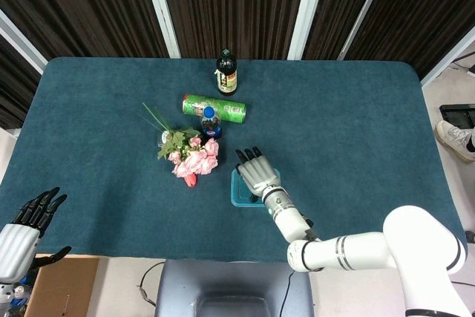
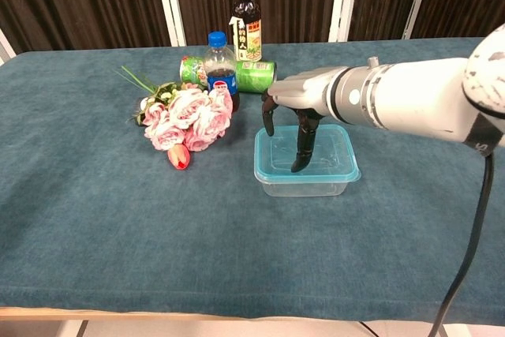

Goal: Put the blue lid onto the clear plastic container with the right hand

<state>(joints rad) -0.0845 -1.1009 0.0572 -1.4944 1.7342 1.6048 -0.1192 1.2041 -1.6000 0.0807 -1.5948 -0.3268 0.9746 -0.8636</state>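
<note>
My right hand (image 2: 296, 108) reaches in from the right, palm down, over the clear plastic container (image 2: 306, 178), with my dark fingers (image 2: 301, 147) pointing straight down and spread apart; one fingertip touches the blue lid (image 2: 331, 162), and I grip nothing. The lid already sits flat on the container, a thin translucent blue sheet with rounded corners and a raised rim, over the shallow see-through tub. My forearm is smooth white and grey casing, running off to the right. My left hand (image 1: 30, 217) hangs past the near left edge of the table (image 1: 356, 131), fingers apart and empty. The tabletop is covered in a matte teal cloth. Just left of the container lie pink flowers (image 2: 185, 118), and behind them a blue-capped bottle (image 2: 220, 65), a green can (image 2: 251, 75) on its side and a dark glass bottle (image 2: 246, 23).
</note>
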